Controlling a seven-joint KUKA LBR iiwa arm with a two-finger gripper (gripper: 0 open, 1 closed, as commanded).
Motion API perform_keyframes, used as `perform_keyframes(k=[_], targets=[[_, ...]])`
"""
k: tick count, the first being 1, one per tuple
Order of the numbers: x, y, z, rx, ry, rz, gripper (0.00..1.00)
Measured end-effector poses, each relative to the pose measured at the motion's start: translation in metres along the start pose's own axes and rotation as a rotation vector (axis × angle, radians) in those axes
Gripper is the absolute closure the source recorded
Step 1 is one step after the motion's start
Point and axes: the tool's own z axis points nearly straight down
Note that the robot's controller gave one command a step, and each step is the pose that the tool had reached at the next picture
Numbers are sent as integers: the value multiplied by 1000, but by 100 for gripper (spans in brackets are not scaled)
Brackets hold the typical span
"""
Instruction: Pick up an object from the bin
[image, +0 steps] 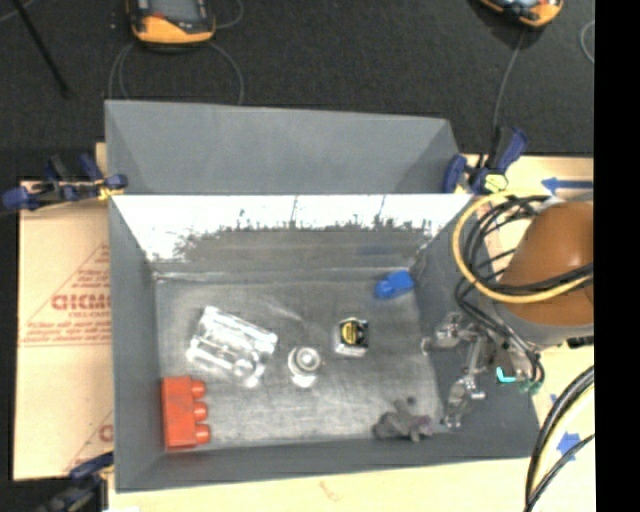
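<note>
Since the gripper (458, 400) hangs low by the right wall of the bin (132, 350), just beside a dark grey lump (405, 427) in the front right corner, that lump looks the likeliest pick. Whether the gripper is apart or together I cannot tell. Crowded by two walls, a descent could scrape metal or nudge the lump aside instead of straddling it. Its long axis seems to run left to right along the front wall, with neither end clearly a head. A blue piece (394, 286) lies well apart.
</note>
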Motion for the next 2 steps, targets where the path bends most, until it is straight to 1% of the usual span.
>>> perform_keyframes(k=[1, 2], targets=[[1, 34, 77, 6, -23, -321, 0], [2, 33, 77, 6, -16, -326, 100]])
